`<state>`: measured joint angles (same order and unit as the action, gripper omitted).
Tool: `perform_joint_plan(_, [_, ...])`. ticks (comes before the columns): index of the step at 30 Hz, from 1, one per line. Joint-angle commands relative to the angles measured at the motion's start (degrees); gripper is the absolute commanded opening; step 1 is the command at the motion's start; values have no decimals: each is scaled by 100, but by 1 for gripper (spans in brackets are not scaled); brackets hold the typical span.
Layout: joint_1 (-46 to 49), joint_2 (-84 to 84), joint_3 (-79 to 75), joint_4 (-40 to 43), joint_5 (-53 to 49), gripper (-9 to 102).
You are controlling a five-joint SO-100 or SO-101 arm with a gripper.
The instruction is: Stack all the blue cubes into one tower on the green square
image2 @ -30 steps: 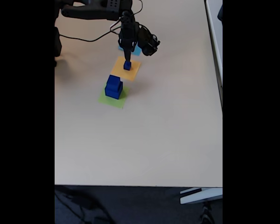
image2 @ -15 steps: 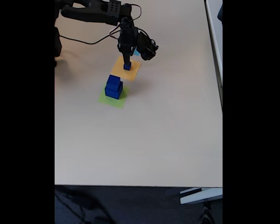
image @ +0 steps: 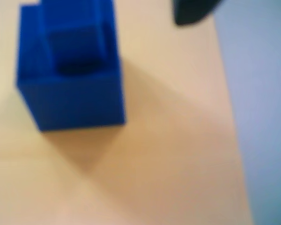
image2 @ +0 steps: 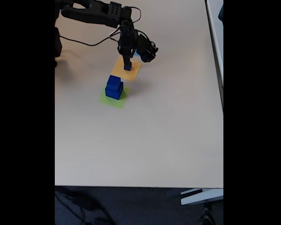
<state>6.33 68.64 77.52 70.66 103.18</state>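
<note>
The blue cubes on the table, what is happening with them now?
The robot arm's gripper is down over the small blue cube on the orange-yellow square; whether the jaws have closed on it cannot be told. Two larger blue cubes are already stacked on the green square, so the small cube is the one left to add.

pale beige surface, matte, evenly lit with soft shadows. dark floor shows below its near edge in the fixed view, with a light grey bar-shaped piece at lower right. a second pale panel butts along the surface's right edge.
</note>
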Motion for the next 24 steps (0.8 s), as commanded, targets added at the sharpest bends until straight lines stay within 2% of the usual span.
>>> perform_joint_plan(1, [-18, 448, -9, -132, 44, 20])
perform_joint_plan(24, [9, 475, 79, -167, 35, 10])
